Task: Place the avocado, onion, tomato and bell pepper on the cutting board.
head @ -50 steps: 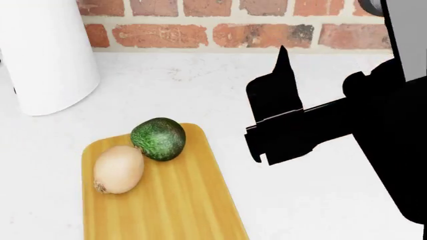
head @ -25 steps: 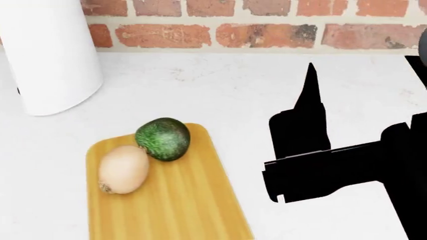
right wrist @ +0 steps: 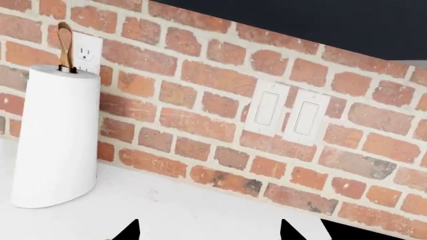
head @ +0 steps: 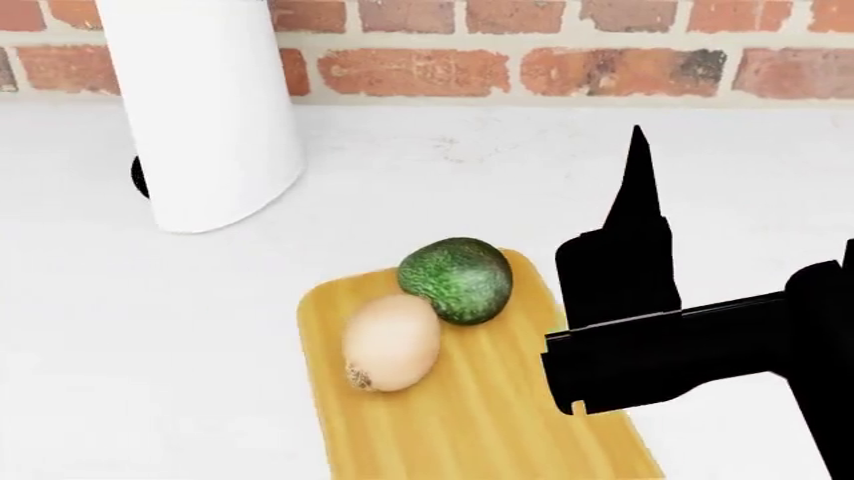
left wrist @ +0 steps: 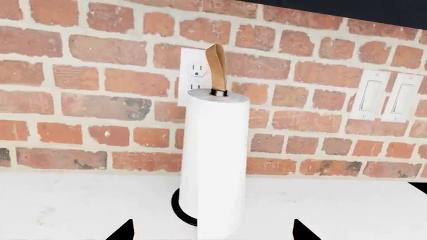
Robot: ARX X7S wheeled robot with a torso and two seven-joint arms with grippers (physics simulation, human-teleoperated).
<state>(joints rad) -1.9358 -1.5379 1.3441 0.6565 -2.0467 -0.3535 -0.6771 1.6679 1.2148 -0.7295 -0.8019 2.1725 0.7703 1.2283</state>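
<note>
The cutting board (head: 467, 430) lies on the white counter in the head view. On its far end rest the dark green avocado (head: 458, 280) and the tan onion (head: 391, 342), touching each other. My right gripper (head: 637, 165) hovers as a black shape over the board's right edge. In its own wrist view the right gripper (right wrist: 208, 231) is open, with nothing between its tips. The left gripper (left wrist: 212, 231) is open too and faces the paper towel roll. It does not show in the head view. The tomato and bell pepper are out of view.
A white paper towel roll (head: 207, 110) on a black base stands at the back left, in front of the brick wall (head: 601, 65). The wall carries an outlet (left wrist: 198, 70) and light switches (right wrist: 287, 115).
The head view has swung left, so the board, its fruit and the roll now sit further right. The right gripper now overlaps the board's right edge.
</note>
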